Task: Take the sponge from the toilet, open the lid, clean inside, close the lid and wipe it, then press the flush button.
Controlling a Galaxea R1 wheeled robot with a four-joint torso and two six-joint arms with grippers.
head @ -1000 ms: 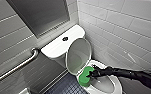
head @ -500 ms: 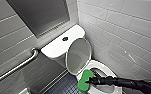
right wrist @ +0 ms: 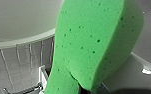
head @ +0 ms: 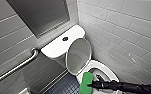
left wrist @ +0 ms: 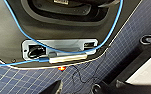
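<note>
Toilet [head: 104, 68]: lid [head: 78, 56] stands raised, leaning back toward the tank [head: 56, 46]. The flush button [head: 65, 38] sits in the middle of the tank top, well apart from the arm. Right gripper [head: 91, 85]: clenched on the sponge [head: 85, 82], with the dark arm reaching in across the bowl. The sponge is held at the bowl's near rim, on the side toward the dark blue tiled floor [head: 63, 87]. Contact with the rim cannot be confirmed. A metal grab bar [head: 16, 67] runs along the grey tiled wall beside the tank.

Green sponge [right wrist: 96, 42] close up (porous), white toilet [right wrist: 21, 22] behind.
</note>
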